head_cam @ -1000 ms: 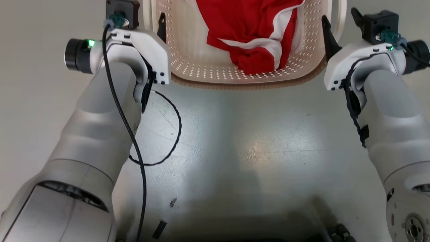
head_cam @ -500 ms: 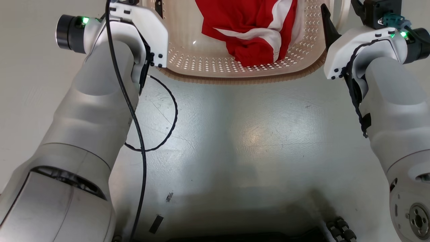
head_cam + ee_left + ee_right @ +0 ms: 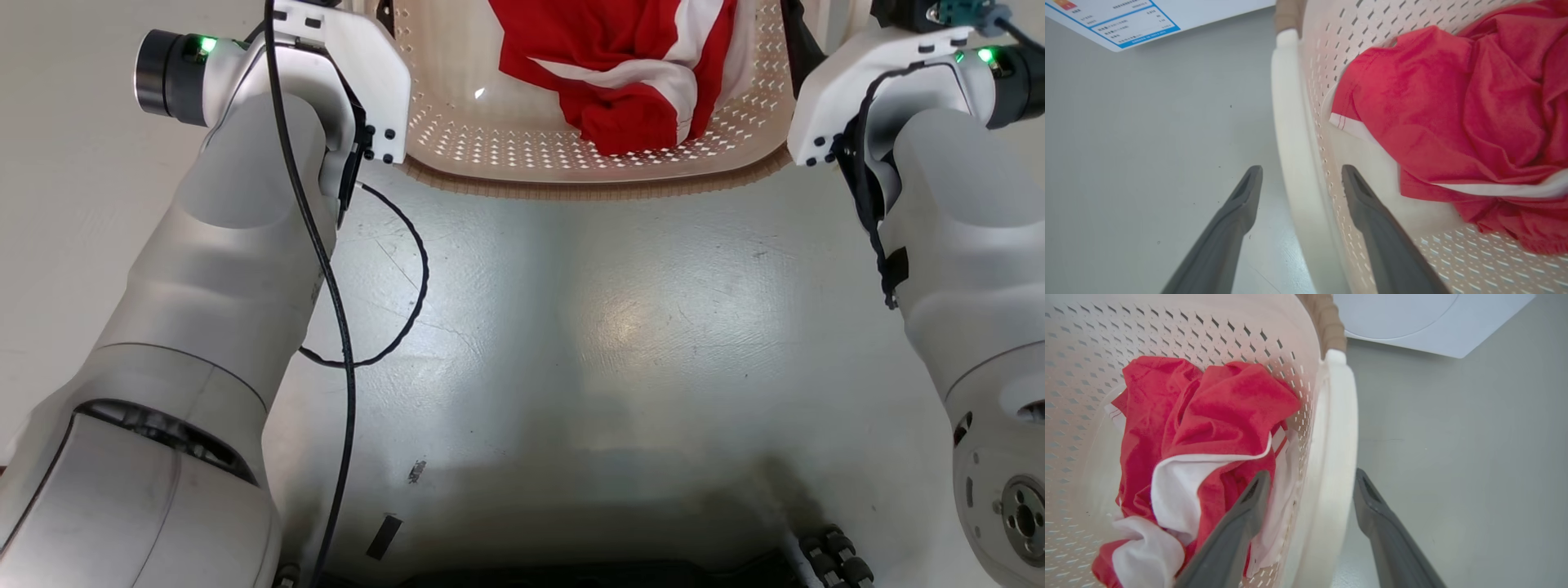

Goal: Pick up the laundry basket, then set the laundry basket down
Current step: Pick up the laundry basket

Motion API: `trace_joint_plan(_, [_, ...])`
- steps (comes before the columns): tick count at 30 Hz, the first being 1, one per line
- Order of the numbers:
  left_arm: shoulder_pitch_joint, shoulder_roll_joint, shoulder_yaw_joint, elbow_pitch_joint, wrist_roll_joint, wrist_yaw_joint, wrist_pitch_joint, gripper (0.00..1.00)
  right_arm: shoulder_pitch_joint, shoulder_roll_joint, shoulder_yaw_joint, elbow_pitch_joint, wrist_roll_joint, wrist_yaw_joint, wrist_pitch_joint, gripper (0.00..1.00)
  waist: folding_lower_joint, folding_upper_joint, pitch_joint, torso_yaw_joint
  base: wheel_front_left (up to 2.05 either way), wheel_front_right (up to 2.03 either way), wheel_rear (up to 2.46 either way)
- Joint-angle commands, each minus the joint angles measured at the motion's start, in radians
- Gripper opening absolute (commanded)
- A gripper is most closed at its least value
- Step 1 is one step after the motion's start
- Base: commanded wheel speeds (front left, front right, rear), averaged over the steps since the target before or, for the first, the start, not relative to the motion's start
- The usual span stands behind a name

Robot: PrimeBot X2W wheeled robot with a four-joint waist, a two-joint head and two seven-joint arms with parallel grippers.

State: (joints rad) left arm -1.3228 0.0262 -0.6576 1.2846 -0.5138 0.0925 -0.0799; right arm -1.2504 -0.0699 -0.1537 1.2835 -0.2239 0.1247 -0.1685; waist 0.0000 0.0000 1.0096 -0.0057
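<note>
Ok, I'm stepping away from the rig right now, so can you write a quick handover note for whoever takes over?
Left end effector: open, astride the left handle of the laundry basket, one finger inside, one outside.
Right end effector: open, astride the right handle likewise.
Basket: in front of the robot, apparently resting on the table, red and white garment inside.
Done: both end effectors placed at the handles.
Left: close on the handles, lift, set down.
</note>
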Motion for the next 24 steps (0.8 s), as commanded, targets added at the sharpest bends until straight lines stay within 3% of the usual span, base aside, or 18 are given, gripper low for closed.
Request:
trace_joint_plan(1, [-0.006,0.024,0.001,-0.013,-0.017,0.006,0.000,1.00,0.012,0.020,0.015,-0.003,0.012,0.006,0.003,1.00,0.0000,0.0000,0.000,0.002,0.00,0.00,0.00])
trace_joint_plan(24, [-0.019,0.024,-0.079,-0.015,-0.058,0.019,0.014,1.00,0.021,0.020,0.090,0.005,0.086,0.006,0.009,1.00,0.0000,0.0000,-0.006,0.000,0.00,0.00,0.00])
